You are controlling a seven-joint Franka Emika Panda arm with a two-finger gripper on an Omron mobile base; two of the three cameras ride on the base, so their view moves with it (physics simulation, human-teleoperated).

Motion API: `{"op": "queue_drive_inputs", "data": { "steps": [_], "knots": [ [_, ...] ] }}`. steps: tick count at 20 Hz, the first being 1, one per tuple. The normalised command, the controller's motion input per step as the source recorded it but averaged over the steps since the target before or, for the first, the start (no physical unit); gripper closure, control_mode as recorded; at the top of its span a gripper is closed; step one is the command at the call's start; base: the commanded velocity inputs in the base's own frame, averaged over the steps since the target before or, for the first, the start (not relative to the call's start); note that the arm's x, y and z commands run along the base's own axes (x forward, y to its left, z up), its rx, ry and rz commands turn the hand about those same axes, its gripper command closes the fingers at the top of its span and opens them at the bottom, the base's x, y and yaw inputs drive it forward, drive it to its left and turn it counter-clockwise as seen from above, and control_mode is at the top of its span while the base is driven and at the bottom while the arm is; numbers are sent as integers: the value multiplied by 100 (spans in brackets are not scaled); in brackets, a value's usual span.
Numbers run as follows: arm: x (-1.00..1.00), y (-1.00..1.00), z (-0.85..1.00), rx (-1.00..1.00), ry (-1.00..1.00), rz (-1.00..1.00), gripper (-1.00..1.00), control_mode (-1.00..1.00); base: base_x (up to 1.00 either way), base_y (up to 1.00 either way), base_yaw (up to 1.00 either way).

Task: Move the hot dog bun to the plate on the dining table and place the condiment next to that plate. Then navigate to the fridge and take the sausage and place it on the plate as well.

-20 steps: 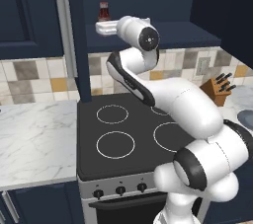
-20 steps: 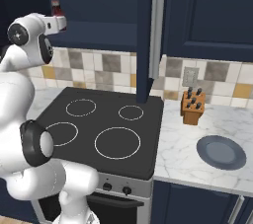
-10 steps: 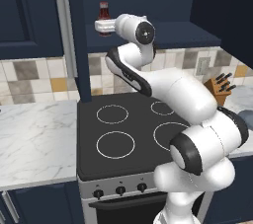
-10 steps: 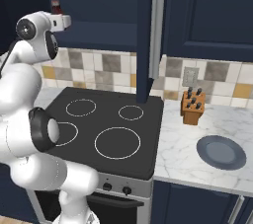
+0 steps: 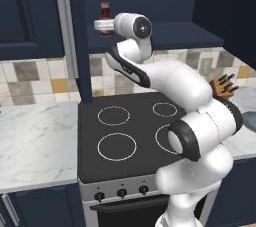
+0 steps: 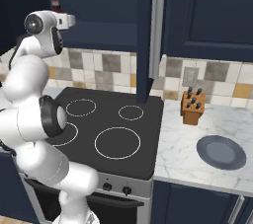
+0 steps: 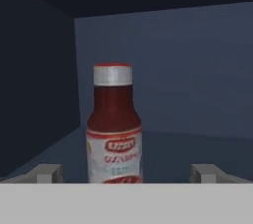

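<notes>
Hand view looks straight at the condiment bottle (image 7: 114, 124), upright on a dark blue shelf (image 7: 197, 144) inside an open recess above the stove. It has a grey cap, dark red contents and a white and red label. The end effector (image 7: 126, 172) is released, its two pale fingertips (image 7: 47, 172) spread wide to either side of the bottle's base, the left one nearer to it. I cannot tell whether the bottle stands between the fingertips or just beyond them; neither touches it. A dark side wall closes the recess on the left, and the back wall stands well behind the bottle.

From the left base view, the arm reaches up and back over the black stovetop (image 5: 130, 136), and the bottle (image 5: 104, 19) stands at the shelf's left end, just beside a tall dark vertical panel (image 5: 79, 36). A knife block (image 5: 223, 87) sits on the marble tabletop (image 5: 35, 141) right of the stove, near the tiled wall.

From the right base view, the knife block (image 6: 192, 105) stands toward the back edge of the tabletop, and a dark grey plate (image 6: 221, 152) lies nearer the front edge, well apart from the stove. A tall cabinet door with a grey handle (image 6: 157, 25) hangs above the stove's back right corner.
</notes>
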Motion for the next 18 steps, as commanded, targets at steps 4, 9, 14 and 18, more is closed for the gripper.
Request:
{"op": "queue_drive_inputs", "data": {
  "steps": [4,9,14,18],
  "knots": [
    [35,9,-11,0,7,0,-100,-100,0,0,0],
    [36,12,-14,0,7,0,-100,-100,0,0,0],
    [30,12,-12,0,3,0,-100,-100,0,0,0],
    [8,25,-4,0,0,0,-100,-100,0,0,0]
  ]
}}
